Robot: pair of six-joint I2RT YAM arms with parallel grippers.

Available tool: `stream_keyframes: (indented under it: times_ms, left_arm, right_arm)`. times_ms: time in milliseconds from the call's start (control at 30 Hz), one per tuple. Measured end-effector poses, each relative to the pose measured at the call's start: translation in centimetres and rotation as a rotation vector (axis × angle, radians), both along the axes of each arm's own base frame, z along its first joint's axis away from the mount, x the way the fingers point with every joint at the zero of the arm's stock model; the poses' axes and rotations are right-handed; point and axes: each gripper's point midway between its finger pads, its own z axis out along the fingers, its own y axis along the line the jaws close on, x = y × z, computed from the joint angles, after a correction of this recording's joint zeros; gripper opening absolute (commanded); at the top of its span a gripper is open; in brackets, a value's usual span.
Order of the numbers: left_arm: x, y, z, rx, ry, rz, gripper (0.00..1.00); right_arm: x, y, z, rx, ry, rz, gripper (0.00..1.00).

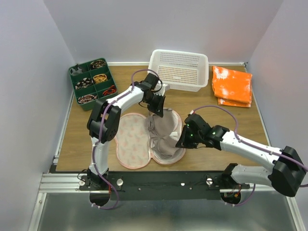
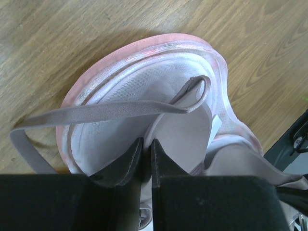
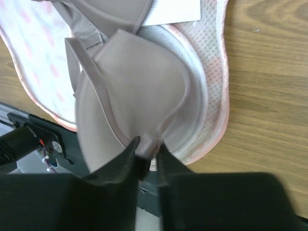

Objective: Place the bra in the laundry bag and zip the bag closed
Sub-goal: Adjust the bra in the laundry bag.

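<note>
Wooden table [image 1: 231, 125] bears the open laundry bag [image 1: 129, 140] with the bra [image 1: 163, 131] inside.

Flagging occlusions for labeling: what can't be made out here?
- Top external: left pincer fingertips, hidden under its own wrist above the bra.
- Left wrist: whether that pincer grips fabric; its fingers cover the contact.
- Right wrist: far half of the laundry bag, cut off by the top and left edges.
- All views: zipper pull, too small or covered.

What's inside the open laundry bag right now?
In the laundry bag, the bra lies in the right half; the left half shows bare lining. Whatever lies under the cups is hidden.
</note>
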Motion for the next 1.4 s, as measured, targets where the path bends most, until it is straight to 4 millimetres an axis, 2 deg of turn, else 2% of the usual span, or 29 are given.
stream_keyframes:
  times_ms: [33,100,300,400,533,633,800,1000,1033,1200,1300,1400]
  left_arm:
    - [0.1,-0.1,0.1,-0.003,-0.001,-0.002,0.19]
    - [0.2,-0.3,0.2,-0.005,-0.005,-0.004,0.19]
    - [0.5,-0.4,0.4,-0.007,-0.009,-0.003,0.26]
    - [0.5,-0.4,0.4,-0.007,-0.010,-0.002,0.28]
    - [0.8,-0.5,0.9,-0.003,-0.017,0.001,0.39]
    - [1.0,-0.5,1.1,0.003,-0.026,0.004,0.41]
    - [0.8,0.1,0.8,0.034,-0.016,0.012,0.48]
    - [0.8,0.5,1.1,0.054,-0.025,0.021,0.71]
    - [0.8,0.6,1.4,0.053,-0.030,0.022,0.75]
    - [0.9,0.7,3.6,0.039,-0.074,0.027,0.77]
    - [1.3,0.6,5.1,0.029,-0.107,0.030,0.77]
    - [1.2,0.9,5.6,0.034,-0.118,0.033,0.77]
  right_arm:
    - [0.0,0.1,-0.1,0.000,0.000,0.003,0.40]
    - [-0.1,0.3,-0.3,-0.002,0.003,0.012,0.49]
    - [-1.2,0.2,-0.4,-0.037,0.027,0.049,0.57]
    - [-1.5,-0.2,0.5,-0.044,0.023,0.048,0.58]
    - [-1.8,-0.9,3.2,-0.025,-0.006,0.041,0.59]
    - [-2.3,-1.4,4.9,-0.012,-0.016,0.039,0.59]
    - [-3.3,-1.7,5.0,-0.003,0.017,0.053,0.60]
    - [-4.2,-1.8,5.5,0.010,0.046,0.073,0.61]
    - [-4.1,-1.7,6.1,0.019,0.037,0.072,0.61]
    - [-2.8,-1.5,9.2,0.061,-0.052,0.042,0.61]
    - [-1.9,-1.7,9.8,0.048,-0.092,0.009,0.66]
    - [-0.9,-2.6,9.4,-0.004,-0.125,-0.039,0.68]
